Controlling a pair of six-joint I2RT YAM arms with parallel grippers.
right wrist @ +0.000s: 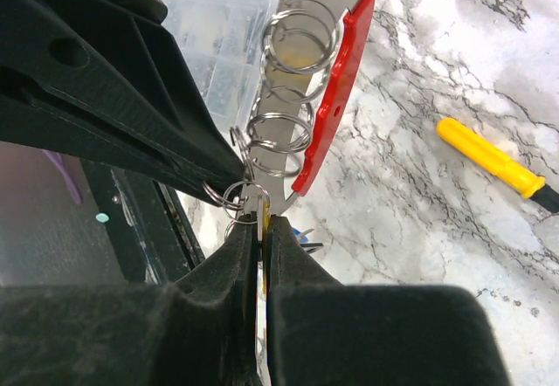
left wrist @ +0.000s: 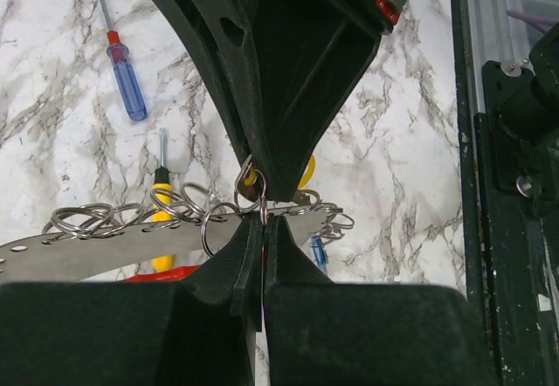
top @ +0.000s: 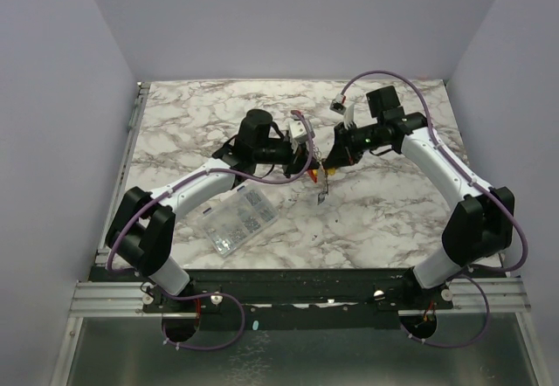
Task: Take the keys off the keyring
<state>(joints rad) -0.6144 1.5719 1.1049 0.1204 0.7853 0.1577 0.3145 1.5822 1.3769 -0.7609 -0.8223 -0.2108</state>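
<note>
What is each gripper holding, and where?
The left gripper and right gripper both pinch the keyring at its grey strip's end, among rings; exact piece unclear.

The top camera looks down from behind the arms, far off. Each wrist camera peers closely along its own tool: left pincer, right pincer. All share the keyring between the pincers.

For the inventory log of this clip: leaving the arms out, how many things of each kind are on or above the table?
screwdrivers: 2, the blue-and-red screwdriver and the yellow-handled screwdriver
clear compartment box: 1
keyring, red band on a grey strip hung with rings: 1
keys: none in sight
Total: 4
</note>
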